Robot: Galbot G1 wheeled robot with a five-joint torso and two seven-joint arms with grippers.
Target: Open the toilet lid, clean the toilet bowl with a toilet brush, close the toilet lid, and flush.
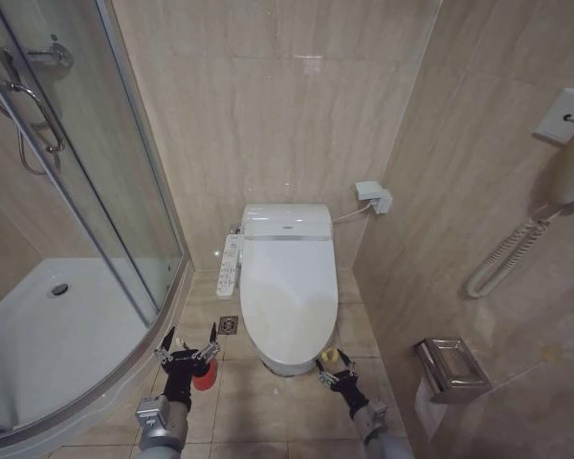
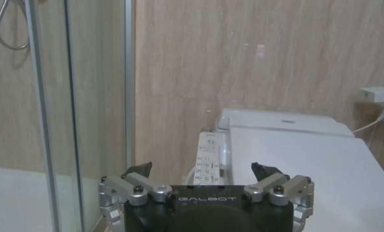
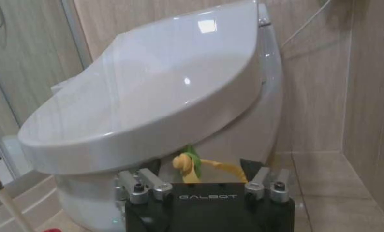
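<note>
the toilet lid [image 1: 287, 282] lies shut over the bowl, ahead of and between both grippers. the left gripper [image 1: 186, 349] hovers low with fingers spread apart, a red holder [image 1: 204, 376] just behind it. the right gripper [image 1: 334, 367] sits by the toilet's front, fingers apart, a yellow object [image 3: 190, 166] between them.

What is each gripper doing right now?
Left gripper: open, empty, above the small red round holder.
Right gripper: open, empty, by the white ceramic toilet bowl.
</note>
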